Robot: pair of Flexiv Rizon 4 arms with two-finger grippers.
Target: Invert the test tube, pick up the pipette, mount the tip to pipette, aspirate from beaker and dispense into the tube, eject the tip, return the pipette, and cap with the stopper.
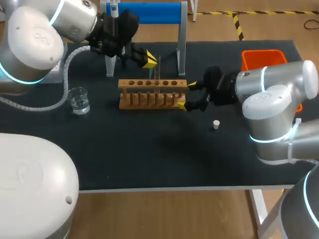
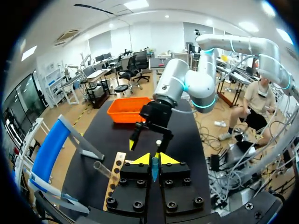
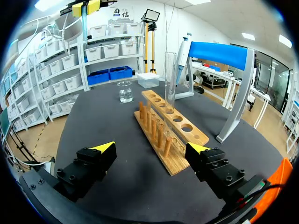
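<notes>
One wooden rack (image 1: 152,92) stands on the bench (image 1: 149,159), nearer the far edge than the front. It has six holes in a row along its top. One glass test tube (image 3: 170,79) stands upright in the third hole from the rack's right end; the other five holes are open.

One pipette (image 3: 181,56) hangs on the single blue stand (image 1: 149,12) at the far edge. One beaker (image 1: 79,99) holding clear liquid sits toward the left edge, well apart from the rack. One small white stopper (image 1: 216,124) rests on the bench off the rack's right end (a little toward the front edge). One orange bin (image 1: 261,57) sits at the far right corner.

Two arms are in view. The left pincer (image 2: 155,159) hangs above the rack, its fingers drawn close on a slim teal piece (image 2: 154,171) pinched between the yellow tips; I cannot tell what that piece is. The right pincer (image 1: 187,95) sits low at the rack's right end with its fingers wide apart, one to each side of that end, holding nothing.
</notes>
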